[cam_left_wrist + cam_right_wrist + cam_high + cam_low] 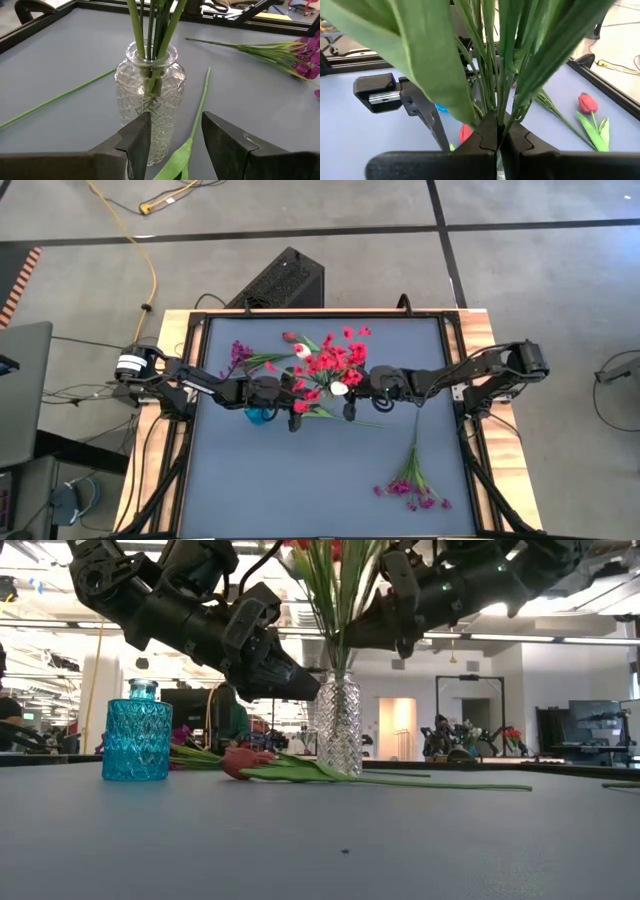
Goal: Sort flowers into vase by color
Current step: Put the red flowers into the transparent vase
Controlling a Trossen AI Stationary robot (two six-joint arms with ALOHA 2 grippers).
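Left gripper [175,145], fingers apart, faces the clear vase [150,95]; right gripper [497,137] clenches upright flower stems [495,75] directly above it.

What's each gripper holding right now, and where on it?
Right gripper: jaws shut on the green stems of the bunch standing in the clear vase, above its mouth. Left gripper: jaws open near the vase, holding nothing.

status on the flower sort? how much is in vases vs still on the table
Done: a red bunch stands in the clear vase. In hand: the right gripper is shut on those stems above the vase; the left gripper waits open beside it. Left: the blue vase looks empty; two tulips and two magenta sprigs lie on the table.
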